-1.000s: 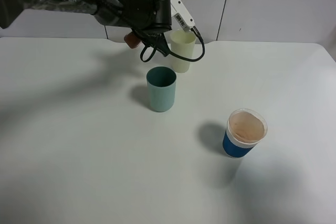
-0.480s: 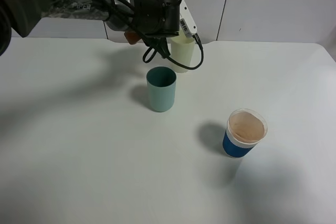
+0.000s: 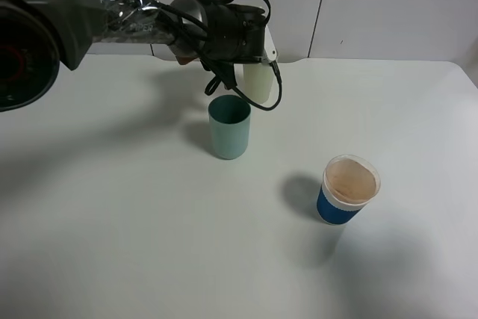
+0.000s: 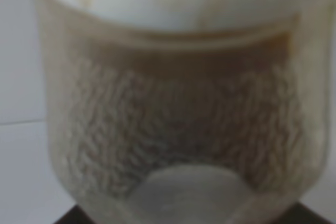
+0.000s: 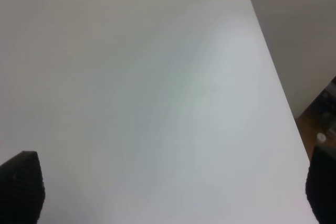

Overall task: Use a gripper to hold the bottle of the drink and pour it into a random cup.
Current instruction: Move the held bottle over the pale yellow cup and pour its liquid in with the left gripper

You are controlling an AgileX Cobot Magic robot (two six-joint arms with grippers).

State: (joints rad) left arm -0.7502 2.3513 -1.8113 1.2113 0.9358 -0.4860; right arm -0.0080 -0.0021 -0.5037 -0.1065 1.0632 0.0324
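Lowered since before, left gripper (image 3: 224, 35) leans over cup (image 3: 256, 84), fingers clamping bottle (image 4: 173, 103) for pouring; right gripper (image 5: 168, 190) spread, idle.

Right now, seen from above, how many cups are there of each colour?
Teal-green cup: 1
Pale yellow-green cup: 1
Blue cup with white rim: 1
Total: 3

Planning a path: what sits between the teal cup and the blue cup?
Nothing: the exterior high view shows bare white table between the teal cup and the blue cup.
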